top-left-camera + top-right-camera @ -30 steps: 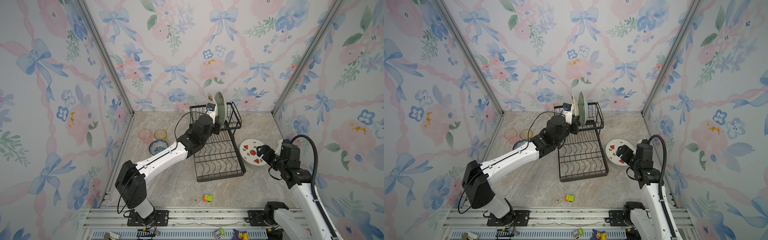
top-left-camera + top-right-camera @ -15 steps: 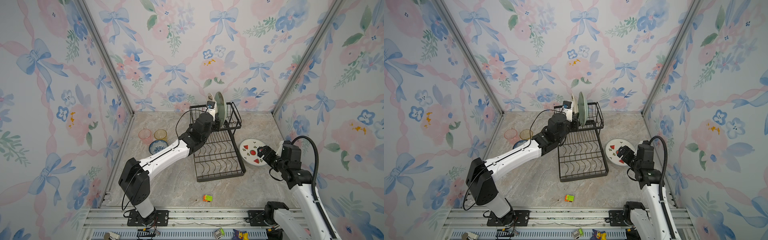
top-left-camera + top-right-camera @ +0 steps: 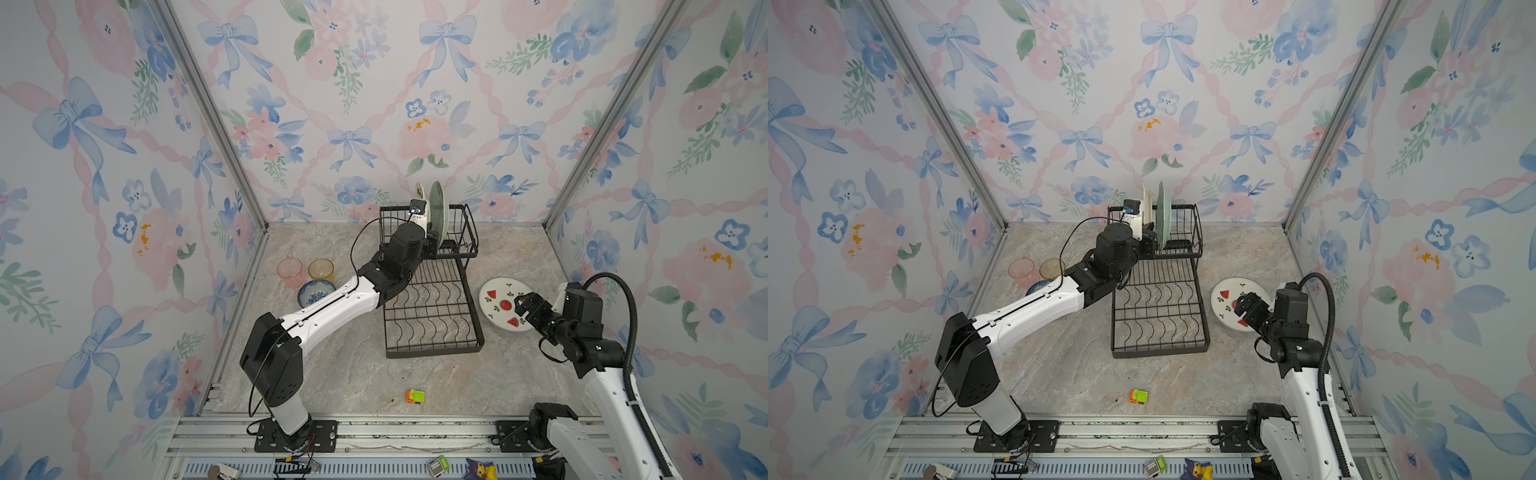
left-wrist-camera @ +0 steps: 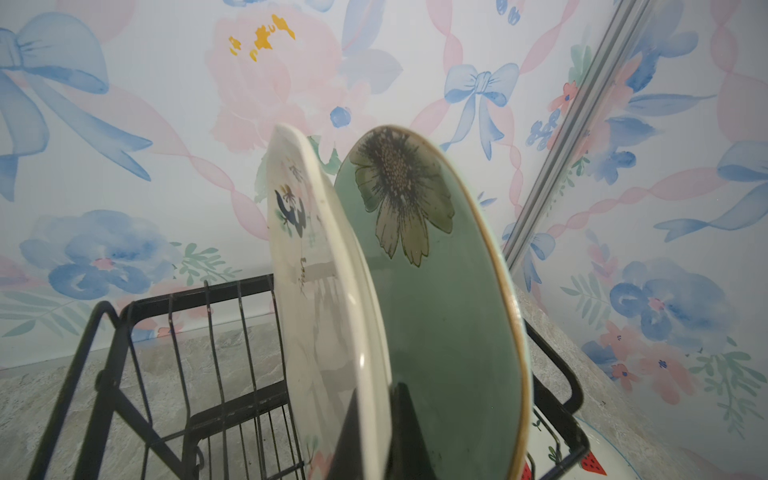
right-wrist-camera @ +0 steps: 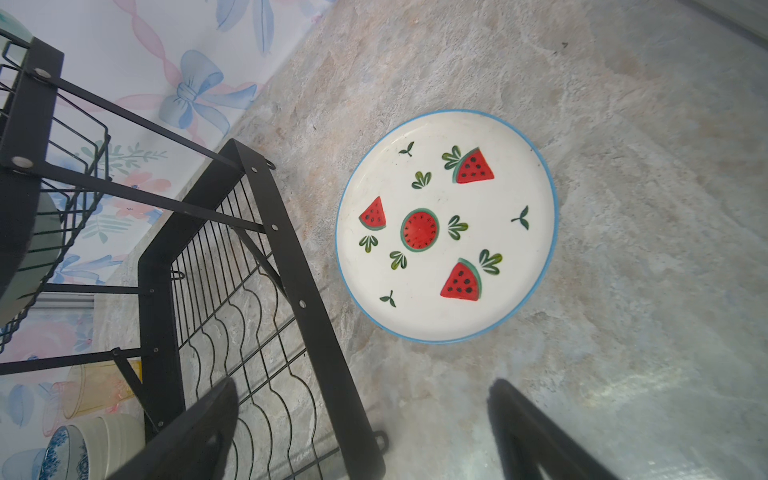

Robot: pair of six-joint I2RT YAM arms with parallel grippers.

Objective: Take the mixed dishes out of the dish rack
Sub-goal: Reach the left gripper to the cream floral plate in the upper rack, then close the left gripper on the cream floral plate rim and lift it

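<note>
The black wire dish rack stands mid-table. In its raised upper basket a cream plate and a pale green plate stand on edge. My left gripper is shut on the cream plate's lower rim, one finger on each face. The watermelon plate lies flat on the table, right of the rack. My right gripper hovers open above its near edge, holding nothing.
Left of the rack stand a pink tumbler, an amber tumbler and a blue-patterned bowl. A small orange-green toy block lies near the front edge. The rack's lower tray holds nothing.
My left gripper has closed onto the cream plate's rim after reaching a little further into the upper basket. The right arm has barely moved.
</note>
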